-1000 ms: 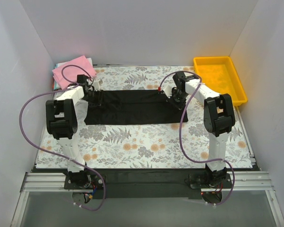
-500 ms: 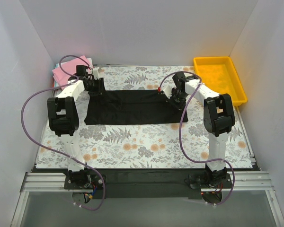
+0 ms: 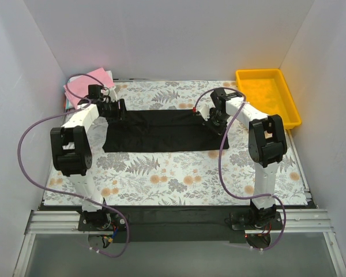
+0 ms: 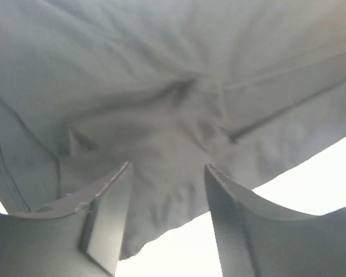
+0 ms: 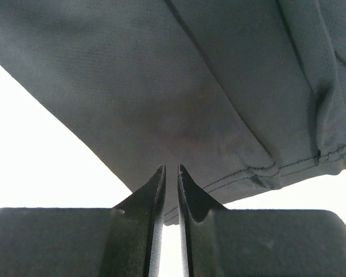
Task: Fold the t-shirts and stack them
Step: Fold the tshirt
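The black t-shirt (image 3: pixel 161 131) lies folded into a long flat strip across the middle of the floral table. My left gripper (image 3: pixel 116 109) is at the strip's far left corner. In the left wrist view its jaws (image 4: pixel 168 165) stand open, with wrinkled black cloth (image 4: pixel 161 86) loose just beyond and between them. My right gripper (image 3: pixel 210 122) is at the strip's right end. In the right wrist view it (image 5: pixel 171 167) is nearly shut, with the shirt's hemmed edge (image 5: pixel 190 75) just beyond its tips. A pink t-shirt (image 3: pixel 83 86) tops a stack at the back left corner.
A yellow plastic tray (image 3: pixel 258 71) sits at the back right corner of the table. White walls close in the left, right and back sides. Purple cables loop out from both arms. The floral cloth (image 3: pixel 173 173) shows between the black shirt and the arm bases.
My left gripper has opened, let go of the black t-shirt's left end and shifted toward the far left corner. The right arm has not moved.
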`<state>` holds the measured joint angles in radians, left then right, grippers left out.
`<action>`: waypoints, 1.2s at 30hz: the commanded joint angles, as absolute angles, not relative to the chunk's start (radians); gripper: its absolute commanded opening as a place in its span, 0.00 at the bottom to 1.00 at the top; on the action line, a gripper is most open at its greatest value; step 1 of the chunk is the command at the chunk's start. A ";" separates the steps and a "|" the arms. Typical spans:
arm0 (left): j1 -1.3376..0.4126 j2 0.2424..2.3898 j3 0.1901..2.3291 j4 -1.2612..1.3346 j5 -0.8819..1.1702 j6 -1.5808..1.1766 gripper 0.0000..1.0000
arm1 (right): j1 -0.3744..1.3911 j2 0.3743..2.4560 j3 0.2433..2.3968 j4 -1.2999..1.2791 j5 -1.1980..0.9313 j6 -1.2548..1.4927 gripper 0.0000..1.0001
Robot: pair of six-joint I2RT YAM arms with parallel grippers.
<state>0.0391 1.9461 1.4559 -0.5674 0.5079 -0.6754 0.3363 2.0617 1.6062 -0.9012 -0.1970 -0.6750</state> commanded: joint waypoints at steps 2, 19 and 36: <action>0.052 1.784 1.364 -0.509 0.583 -0.783 0.57 | 0.339 1.987 1.612 -0.919 -0.210 -0.646 0.19; 0.058 1.884 1.287 -0.402 0.496 -0.979 0.67 | 0.359 1.956 1.620 -0.928 -0.210 -0.627 0.19; 0.064 1.970 1.319 -0.276 0.557 -1.055 0.67 | 0.359 1.971 1.594 -0.933 -0.192 -0.634 0.19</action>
<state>0.0597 1.9739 1.2892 -0.3298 0.5163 -1.0309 0.3557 1.9938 1.6051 -0.9169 -0.1894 -0.6323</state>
